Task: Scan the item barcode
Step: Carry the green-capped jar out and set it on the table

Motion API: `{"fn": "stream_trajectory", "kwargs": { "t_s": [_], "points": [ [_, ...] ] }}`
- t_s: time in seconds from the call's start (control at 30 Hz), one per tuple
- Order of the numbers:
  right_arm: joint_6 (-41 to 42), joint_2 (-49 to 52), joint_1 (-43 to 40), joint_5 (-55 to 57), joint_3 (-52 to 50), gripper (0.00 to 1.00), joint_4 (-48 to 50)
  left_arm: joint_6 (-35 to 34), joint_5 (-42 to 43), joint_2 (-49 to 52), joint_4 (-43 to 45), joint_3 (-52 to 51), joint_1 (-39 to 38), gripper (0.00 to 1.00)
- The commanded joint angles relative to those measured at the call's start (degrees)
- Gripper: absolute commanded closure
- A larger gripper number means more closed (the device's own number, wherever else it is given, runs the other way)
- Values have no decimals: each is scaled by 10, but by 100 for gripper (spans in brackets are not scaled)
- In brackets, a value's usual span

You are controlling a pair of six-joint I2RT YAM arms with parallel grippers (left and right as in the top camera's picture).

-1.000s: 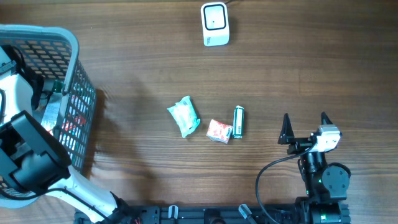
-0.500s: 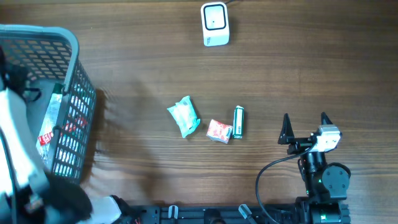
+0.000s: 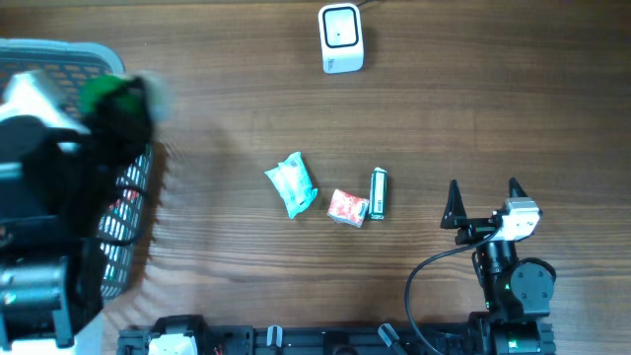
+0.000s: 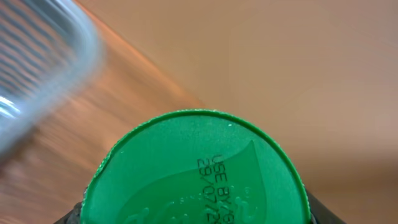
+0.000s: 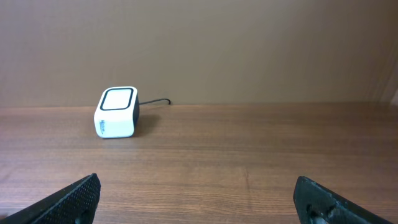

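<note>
Our left gripper (image 4: 194, 214) is clamped on the green-capped item (image 4: 198, 171), with the dark jaws just showing at either side of the cap (a use-by date is printed there, but we see no barcode). From overhead the arm and item are a blur above the basket (image 3: 130, 192), close to its rim. We judge that a careless swing could knock the item against that rim and twist it in the grip. The scanner (image 3: 341, 37) stands well apart, across the table (image 3: 493, 99). Since we cannot tell where the barcode sits, it may face away from the scanner window. A teal packet (image 3: 292, 184), a red packet (image 3: 347, 207) and a green tube (image 3: 378, 192) lie below a low path. Our right gripper (image 3: 483, 197) rests with its jaws wide apart, holding nothing.
</note>
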Motion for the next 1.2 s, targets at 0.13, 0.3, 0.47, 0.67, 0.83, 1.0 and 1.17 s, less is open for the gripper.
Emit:
{"fn": "stream_trajectory", "kwargs": {
  "t_s": [0.13, 0.3, 0.47, 0.67, 0.83, 1.0, 1.17],
  "points": [
    [5, 0, 3, 5, 0, 0, 2, 7, 19, 160, 42, 4, -268, 53],
    [5, 0, 3, 5, 0, 0, 2, 7, 20, 305, 123, 4, -370, 53],
    [5, 0, 3, 5, 0, 0, 2, 9, 28, 469, 233, 4, -449, 53],
    [5, 0, 3, 5, 0, 0, 2, 55, 28, 585, 345, 4, -498, 50],
    [5, 0, 3, 5, 0, 0, 2, 168, -65, 607, 340, 4, -529, 48],
    [5, 0, 3, 5, 0, 0, 2, 344, -144, 607, 343, 5, -547, 40],
    [5, 0, 3, 5, 0, 0, 2, 463, -192, 607, 342, 5, -547, 20]
  ]
}}
